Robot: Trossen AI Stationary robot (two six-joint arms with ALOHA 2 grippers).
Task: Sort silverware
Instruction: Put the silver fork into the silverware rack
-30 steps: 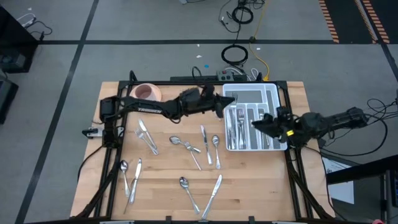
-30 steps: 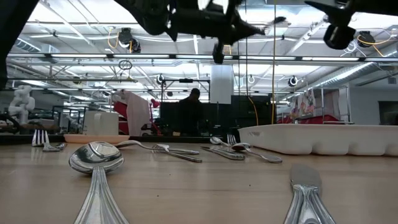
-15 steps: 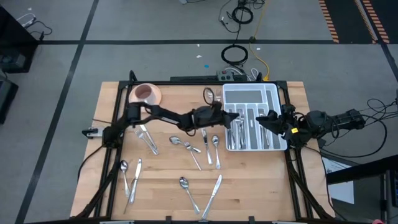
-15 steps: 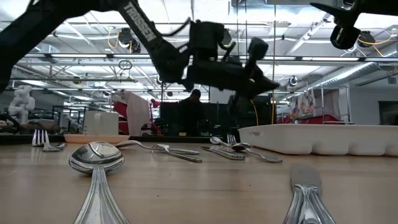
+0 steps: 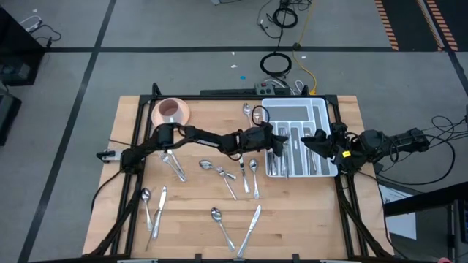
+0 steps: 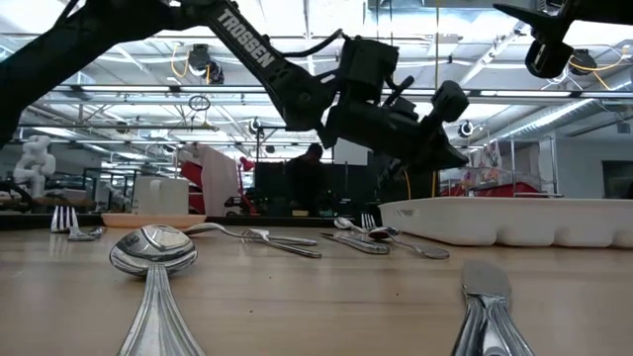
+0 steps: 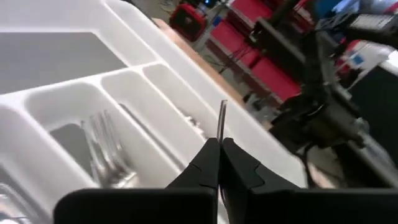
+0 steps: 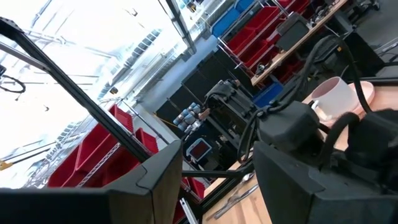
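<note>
With the left gripper (image 7: 219,163) clamped on a thin utensil (image 7: 221,121), seemingly a knife, above the white tray (image 5: 319,109), we line it along a matching compartment and lower before releasing; the right gripper (image 5: 307,141) waits part open over the tray's right side.

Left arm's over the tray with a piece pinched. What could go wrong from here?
1. The left gripper is shut on only the end of a thin utensil, which stands up past the fingertips. It may pivot or slip and land across a divider of the tray.
2. The forks already fill one slot; a drop there could leave a mixed pile.
3. The right gripper, part open, hangs over the tray's right side, close to the left one, so reaching further risks contact.
</note>
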